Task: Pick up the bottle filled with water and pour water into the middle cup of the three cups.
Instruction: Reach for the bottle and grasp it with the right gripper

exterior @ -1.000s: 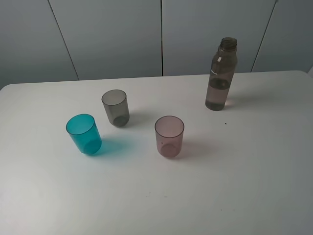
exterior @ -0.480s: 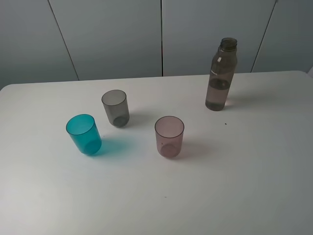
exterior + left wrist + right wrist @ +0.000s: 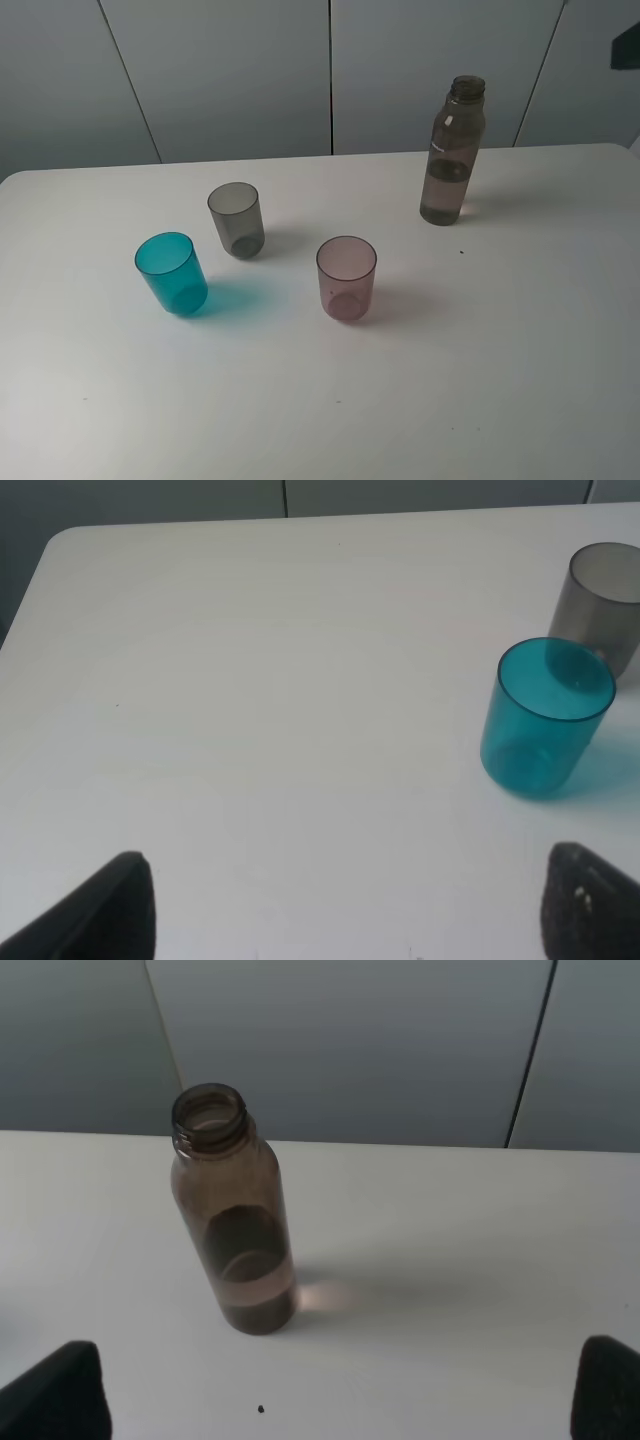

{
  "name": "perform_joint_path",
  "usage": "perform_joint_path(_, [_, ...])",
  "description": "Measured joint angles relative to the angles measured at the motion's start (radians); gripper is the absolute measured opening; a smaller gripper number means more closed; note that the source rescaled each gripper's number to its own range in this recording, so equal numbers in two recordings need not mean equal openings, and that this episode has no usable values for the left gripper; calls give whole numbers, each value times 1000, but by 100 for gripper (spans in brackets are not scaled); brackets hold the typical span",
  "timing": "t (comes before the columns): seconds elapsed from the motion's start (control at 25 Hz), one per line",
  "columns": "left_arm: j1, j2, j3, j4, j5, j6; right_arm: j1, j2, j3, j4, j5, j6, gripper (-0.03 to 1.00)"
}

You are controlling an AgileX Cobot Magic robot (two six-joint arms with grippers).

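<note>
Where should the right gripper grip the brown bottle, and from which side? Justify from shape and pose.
Around the straight cylindrical body of the bottle, mid-height, below the narrow open neck. It stands upright, apart from the pinkish cup, so the open right gripper can probably come in level from the robot's side, one finger each side.

So the white table (image 3: 480,390) is taking up pretty much the whole high view, with its far corners rounding off. Right behind it a wall of plain grey panels (image 3: 230,70) is running across the back, and thin dark seams (image 3: 331,75) are splitting it into sections, a couple of them slanting. Soft, even light is washing over the matte tabletop. One tiny dark speck (image 3: 461,252) is sitting on the table's right half.
</note>
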State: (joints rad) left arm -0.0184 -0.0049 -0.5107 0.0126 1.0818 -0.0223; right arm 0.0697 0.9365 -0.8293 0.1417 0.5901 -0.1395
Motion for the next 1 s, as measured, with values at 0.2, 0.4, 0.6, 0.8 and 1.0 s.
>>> perform_joint_path(0.2, [0,0,0,0,0,0,140,204,8,0,-126,-6,100])
perform_joint_path(0.4, [0,0,0,0,0,0,169,369,119,3,-338,-2,100])
perform_joint_path(0.6, [0,0,0,0,0,0,169,498,240,3,-622,18,100])
perform_joint_path(0.8, [0,0,0,0,0,0,169,614,307,-30,-831,32,100])
perform_joint_path(1.0, [0,0,0,0,0,0,169,765,312,-142,-1075,134,100])
